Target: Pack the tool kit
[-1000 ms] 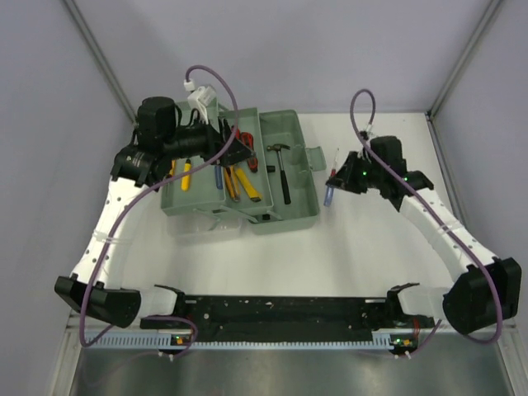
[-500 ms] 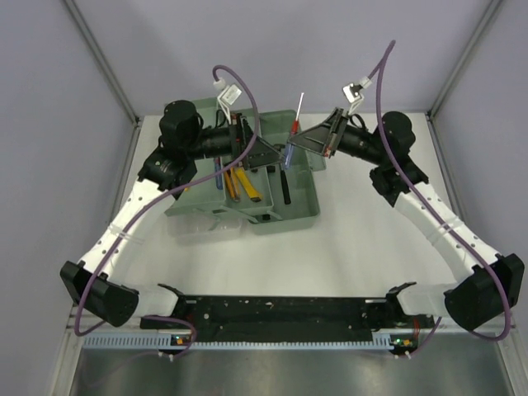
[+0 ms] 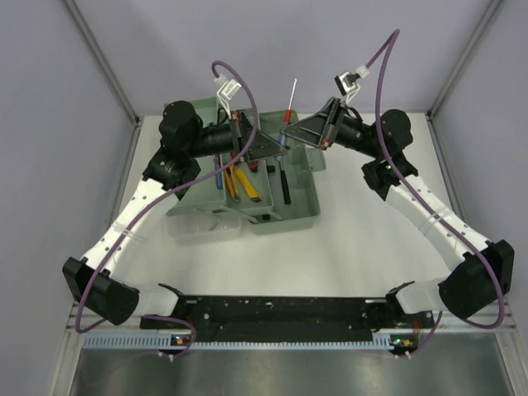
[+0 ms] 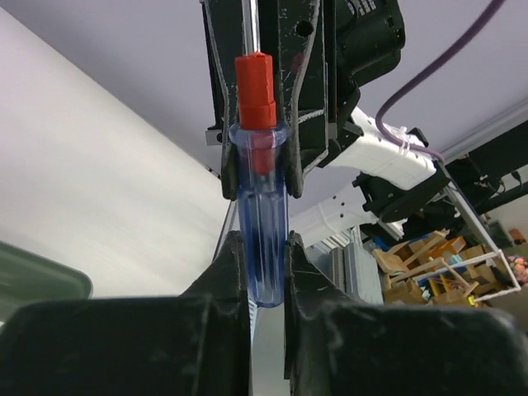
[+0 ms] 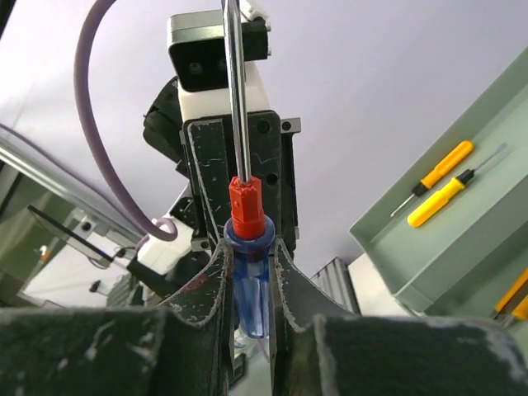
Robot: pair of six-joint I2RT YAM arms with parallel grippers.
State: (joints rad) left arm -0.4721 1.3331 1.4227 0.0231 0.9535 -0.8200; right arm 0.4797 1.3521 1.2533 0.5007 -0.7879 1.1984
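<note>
A screwdriver (image 3: 284,139) with a clear blue handle, red collar and steel shaft pointing up hangs in the air over the open green tool box (image 3: 299,210). Both grippers hold its handle from opposite sides. My left gripper (image 3: 275,150) is shut on the handle's lower end; in the left wrist view its fingertips (image 4: 235,257) pinch the blue handle (image 4: 262,210). My right gripper (image 3: 288,132) clamps the handle just under the red collar; the right wrist view has the screwdriver (image 5: 249,247) between its fingers (image 5: 216,272), which still touch it.
The box's tray (image 3: 186,202) holds yellow-handled screwdrivers (image 3: 233,183) and red pliers. A hammer (image 3: 284,177) lies in the box's right half. Two yellow screwdrivers (image 5: 444,171) show in the tray (image 5: 462,247) in the right wrist view. Grey walls close in the back and sides.
The right arm carried the screwdriver up from the table right of the box to above it. The left gripper swung over and shut on the handle's lower end.
</note>
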